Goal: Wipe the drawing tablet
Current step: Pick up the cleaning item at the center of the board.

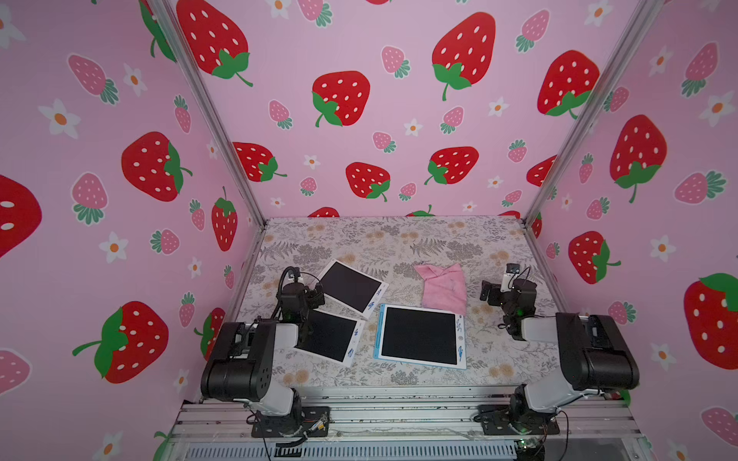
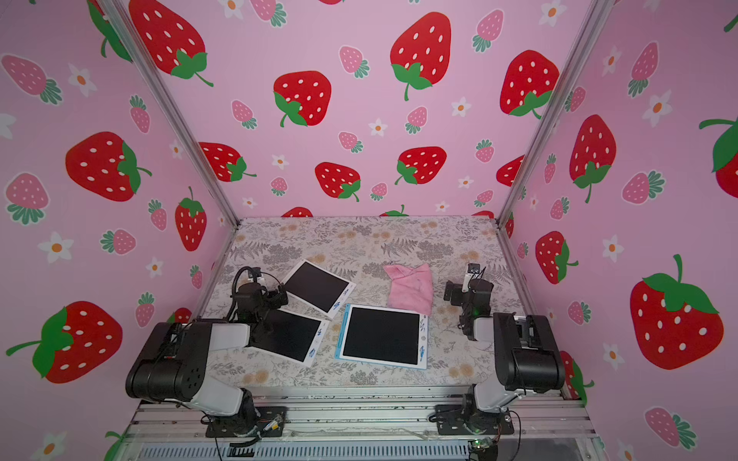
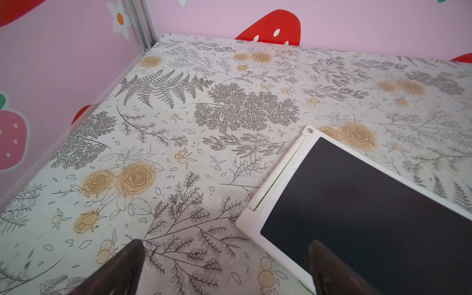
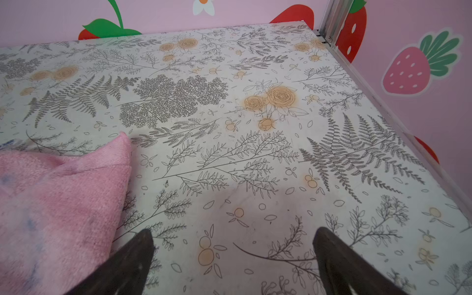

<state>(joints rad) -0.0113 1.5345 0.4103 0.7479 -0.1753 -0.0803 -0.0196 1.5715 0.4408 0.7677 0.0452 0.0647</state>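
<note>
Both top views look steeply down from high behind the arm bases, facing 12 o'clock, sharing the whole table [image 1: 399, 239]. Left wrist view sits low, near the table [image 3: 178, 127], facing the 11 o'clock corner. Right wrist view, equally low, faces the 1 o'clock corner.

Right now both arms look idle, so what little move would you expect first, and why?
Probably the right gripper shifts sideways over the pink cloth and lowers to pinch it. Its jaws stand open and empty, the cloth lies loose on the table just beside it, and no tablet can be wiped without it. The left gripper is also open, hovering at the edge of a white tablet.
</note>
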